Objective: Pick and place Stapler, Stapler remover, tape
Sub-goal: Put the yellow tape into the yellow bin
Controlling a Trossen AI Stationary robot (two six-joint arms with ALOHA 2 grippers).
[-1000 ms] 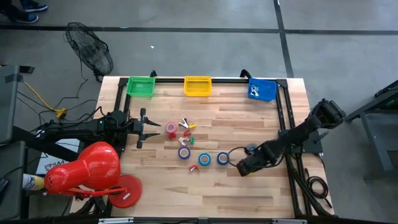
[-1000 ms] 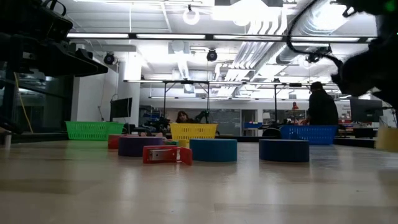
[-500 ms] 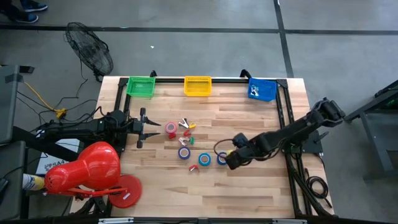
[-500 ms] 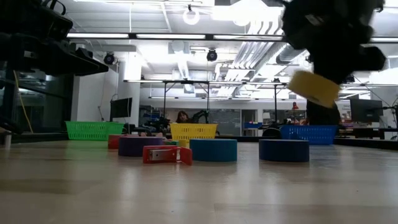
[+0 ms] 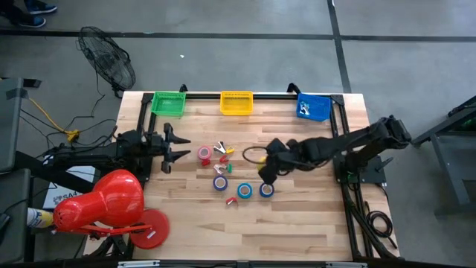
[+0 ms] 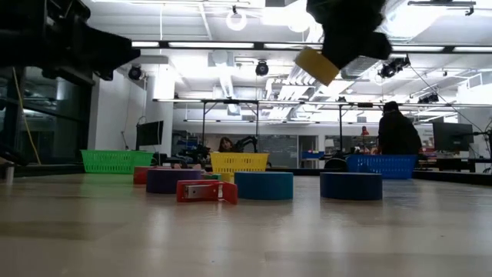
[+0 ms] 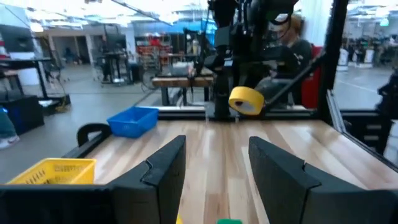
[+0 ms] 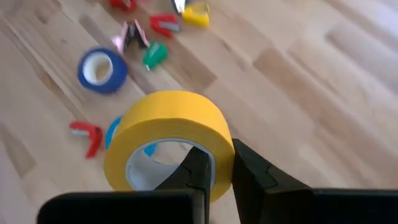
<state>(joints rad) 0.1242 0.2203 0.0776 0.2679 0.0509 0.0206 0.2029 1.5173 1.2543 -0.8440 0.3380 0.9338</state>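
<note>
My right gripper (image 5: 265,168) is over the table's middle, shut on a yellow tape roll (image 8: 168,140), which also shows high up in the low view as the yellow roll (image 6: 317,65). Four more rolls rest flat on the wood: pink-red (image 5: 205,154), purple-blue (image 5: 220,182) and two blue ones (image 5: 245,191) (image 5: 266,190). Small red, green and yellow pieces (image 5: 223,152) lie among them. My left gripper (image 5: 178,146) waits open near the table's left edge, its fingers (image 7: 163,167) touching nothing. My right gripper pinches the yellow roll's wall (image 8: 221,163), with one finger (image 8: 198,169) inside the roll's hole and the other (image 8: 247,173) outside. The fingers slant down from the table's right. The roll is lifted clear of the table and sits tilted.
Green (image 5: 169,103), yellow (image 5: 236,103) and blue (image 5: 315,107) baskets stand along the far edge. A cable loop (image 5: 253,155) hangs by the right gripper. Bare wood lies toward the near edge. A person (image 6: 398,135) stands in the room beyond.
My right gripper has carried the yellow roll from low near the table's right side toward the left and far edges and upward, so the roll now hangs high above the blue rolls. My left gripper has shifted slightly toward the far edge.
</note>
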